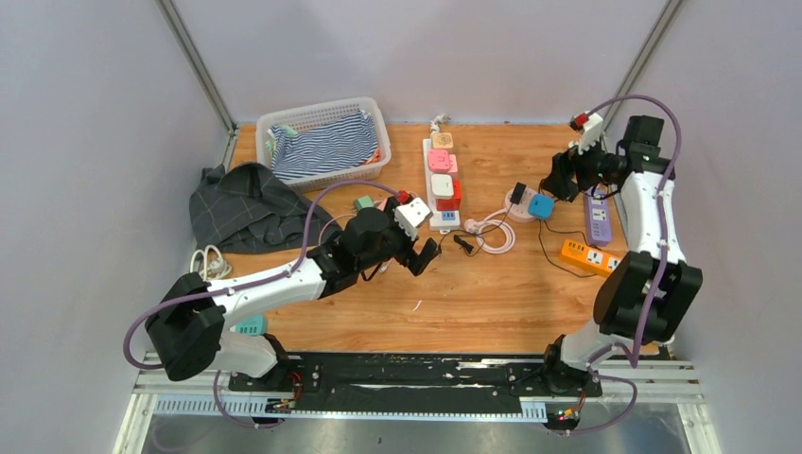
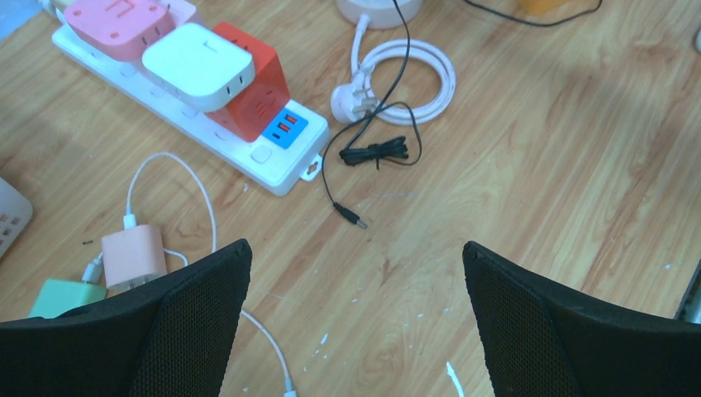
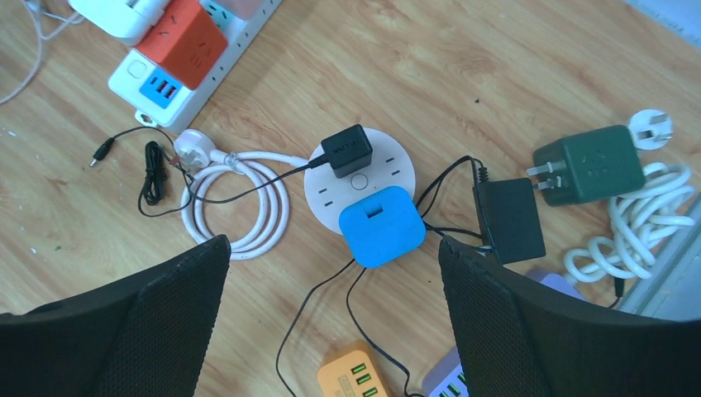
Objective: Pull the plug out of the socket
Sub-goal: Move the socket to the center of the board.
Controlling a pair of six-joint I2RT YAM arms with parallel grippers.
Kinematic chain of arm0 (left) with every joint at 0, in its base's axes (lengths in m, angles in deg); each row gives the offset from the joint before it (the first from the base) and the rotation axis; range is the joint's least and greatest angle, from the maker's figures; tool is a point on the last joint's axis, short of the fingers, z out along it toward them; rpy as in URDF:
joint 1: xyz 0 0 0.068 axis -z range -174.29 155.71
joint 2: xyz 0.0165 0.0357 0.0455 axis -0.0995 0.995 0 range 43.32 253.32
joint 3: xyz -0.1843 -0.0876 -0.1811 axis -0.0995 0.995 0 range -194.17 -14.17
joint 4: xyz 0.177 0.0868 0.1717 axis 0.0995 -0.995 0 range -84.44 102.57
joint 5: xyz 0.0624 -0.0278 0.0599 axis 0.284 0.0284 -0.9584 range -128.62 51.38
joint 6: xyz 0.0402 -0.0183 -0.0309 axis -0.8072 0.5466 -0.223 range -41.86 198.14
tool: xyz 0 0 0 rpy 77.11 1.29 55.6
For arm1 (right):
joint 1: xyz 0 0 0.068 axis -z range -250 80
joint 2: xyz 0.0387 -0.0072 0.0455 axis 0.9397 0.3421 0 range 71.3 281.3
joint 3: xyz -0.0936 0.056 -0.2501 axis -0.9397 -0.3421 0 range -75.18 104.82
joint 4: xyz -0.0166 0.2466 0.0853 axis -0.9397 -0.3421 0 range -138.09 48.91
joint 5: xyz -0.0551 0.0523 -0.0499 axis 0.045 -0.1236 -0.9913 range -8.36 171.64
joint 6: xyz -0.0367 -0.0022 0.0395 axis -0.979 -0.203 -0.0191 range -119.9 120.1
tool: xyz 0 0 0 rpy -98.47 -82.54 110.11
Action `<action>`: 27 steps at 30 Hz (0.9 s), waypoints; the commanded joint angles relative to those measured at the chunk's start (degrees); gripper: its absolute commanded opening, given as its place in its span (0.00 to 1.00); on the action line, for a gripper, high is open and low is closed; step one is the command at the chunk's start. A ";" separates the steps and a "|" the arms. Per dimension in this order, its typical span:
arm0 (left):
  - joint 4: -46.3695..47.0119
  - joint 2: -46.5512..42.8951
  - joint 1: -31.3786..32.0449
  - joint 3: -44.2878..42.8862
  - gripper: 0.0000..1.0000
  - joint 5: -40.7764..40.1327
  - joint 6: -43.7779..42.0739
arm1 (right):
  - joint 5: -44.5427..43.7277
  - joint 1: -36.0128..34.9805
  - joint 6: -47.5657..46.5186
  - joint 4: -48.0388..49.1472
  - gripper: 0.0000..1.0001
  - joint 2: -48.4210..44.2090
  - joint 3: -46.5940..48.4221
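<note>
Blue plug (image 3: 382,225) flat on round socket (image 3: 398,168)

A blue plug (image 3: 382,225) sits in a round white socket (image 3: 398,169).

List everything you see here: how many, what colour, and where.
basket: one, white, back left, holding striped cloth
checked cloth: one, grey, left edge
long power strip: one, white, centre back, carrying pink, white, red adapters
round socket: one, white, right of centre, carrying black plug, blue plug
coiled cable: one, white, left of round socket
loose adapters: two, green and black, right of it
small power strips: two, purple and orange, right side
chargers: two, pink and mint, left of centre
arms: two, white and black, near edge
left fingers: two, black, open, over wood
right fingers: two, black, open, above round socket
</note>
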 commanded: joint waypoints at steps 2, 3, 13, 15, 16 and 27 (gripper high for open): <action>4.43 -1.55 0.28 3.05 1.00 -0.12 -3.20 | -9.96 -4.14 1.14 -4.86 0.95 6.88 4.79; 5.10 -2.05 0.28 3.76 1.00 -0.34 -3.12 | -11.52 -4.57 2.11 -4.82 0.95 8.42 5.73; 6.35 -2.07 0.28 4.68 1.00 -0.68 -2.54 | -18.51 -6.30 10.27 -7.05 0.83 21.92 16.78; 6.35 -1.99 0.28 4.63 1.00 -0.71 -2.54 | -19.75 -6.29 12.00 -7.04 0.75 24.26 18.60; 6.35 -1.94 0.28 4.59 1.00 -0.73 -2.54 | -20.42 -6.33 12.88 -7.06 0.70 25.62 19.61; 6.26 -1.48 0.28 4.24 1.00 -0.69 -2.47 | -24.54 -8.43 13.63 -11.10 0.37 39.36 31.45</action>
